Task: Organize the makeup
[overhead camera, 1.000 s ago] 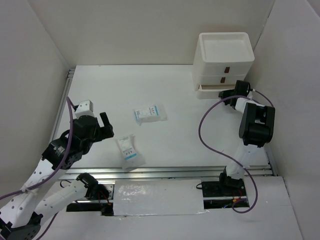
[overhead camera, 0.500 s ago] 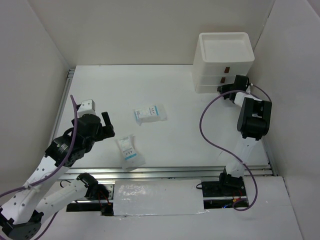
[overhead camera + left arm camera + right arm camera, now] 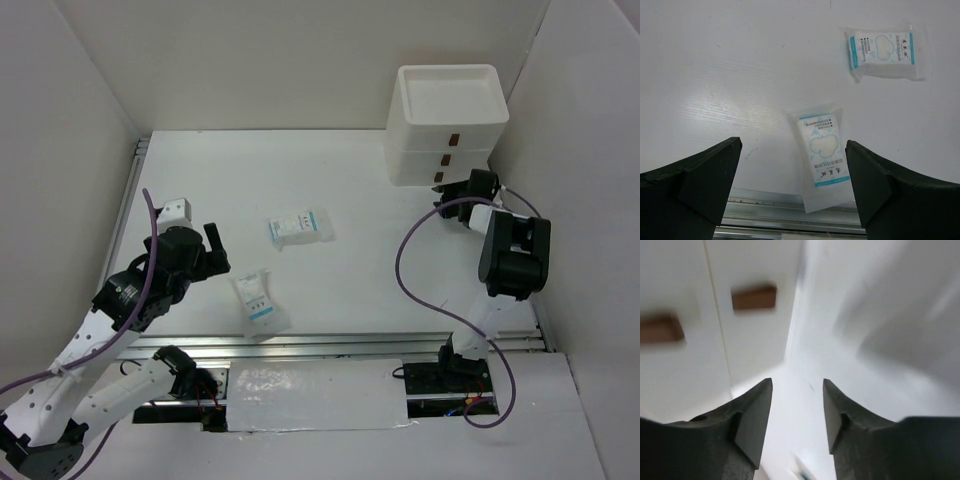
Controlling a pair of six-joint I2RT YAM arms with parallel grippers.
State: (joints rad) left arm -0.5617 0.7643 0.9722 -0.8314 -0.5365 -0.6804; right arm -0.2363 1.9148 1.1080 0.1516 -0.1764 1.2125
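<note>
Two printed sachets are the only makeup in sight, and both lie loose on the counter (image 3: pixel 350 180). The far sachet (image 3: pixel 300 227) sits flat near the middle, and the near sachet (image 3: pixel 260 303) lies close to the front rail, well apart from the drawer unit (image 3: pixel 445 120) in the far right corner.

The left tool (image 3: pixel 212 250) hangs just left of the near sachet. In the left wrist view its fingers stand wide apart with nothing between them, and the near sachet lies on the counter beneath the gap. The right tool (image 3: pixel 455 190) is right at the foot of the drawer unit. Its wrist view is blurred, but the fingers (image 3: pixel 752 415) show a clear gap and hold nothing, facing the white drawer fronts and two brown handles (image 3: pixel 754 297).

All the drawers look pushed in, and what they hold is hidden. Judging by the bare counter, the sorting seems nearly done. What is left is the two sachets. Each needs picking up and carrying across to the unit, where a drawer would probably have to be pulled out.
</note>
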